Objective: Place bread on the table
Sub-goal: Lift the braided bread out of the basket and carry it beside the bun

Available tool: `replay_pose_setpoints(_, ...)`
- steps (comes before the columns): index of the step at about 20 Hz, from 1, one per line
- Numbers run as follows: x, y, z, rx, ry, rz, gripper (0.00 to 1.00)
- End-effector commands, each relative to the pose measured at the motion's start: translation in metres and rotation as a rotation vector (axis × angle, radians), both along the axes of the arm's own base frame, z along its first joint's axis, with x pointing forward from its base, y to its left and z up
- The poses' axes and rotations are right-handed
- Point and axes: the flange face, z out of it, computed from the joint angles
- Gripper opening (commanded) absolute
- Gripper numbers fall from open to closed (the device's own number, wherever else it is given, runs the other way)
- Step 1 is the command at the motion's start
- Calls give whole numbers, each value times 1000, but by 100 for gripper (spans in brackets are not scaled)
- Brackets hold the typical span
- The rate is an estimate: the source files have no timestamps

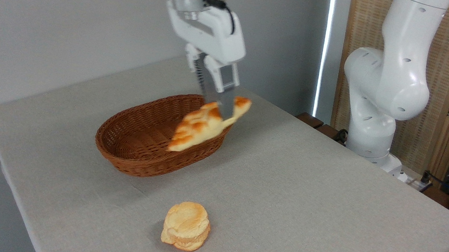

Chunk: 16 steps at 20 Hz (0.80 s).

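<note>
The braided golden bread [201, 125] hangs in the air, tilted with its left end down, over the right rim of the wicker basket [136, 149]. My gripper [221, 107] is shut on the bread near its upper right end. The grey cloth-covered table [306, 196] lies below, and the bread touches neither it nor the basket as far as I can see.
A round pale layered bun [186, 226] lies on the table in front of the basket. The arm's white base [381, 106] stands at the table's far right edge. Wooden panels and cables are behind it.
</note>
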Motion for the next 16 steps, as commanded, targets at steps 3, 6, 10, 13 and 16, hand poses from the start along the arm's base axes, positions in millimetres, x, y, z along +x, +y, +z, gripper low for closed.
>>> replay_pose_setpoints(3,-8,37,7,106,19,-36,48)
replay_pose_setpoints(6,-9,56,4,110,43,-17,50)
replay_pose_setpoints(10,-10,78,4,112,55,12,53)
replay_pose_setpoints(13,-11,82,5,127,62,-5,69)
replay_pose_setpoints(16,-12,82,5,129,71,-22,75)
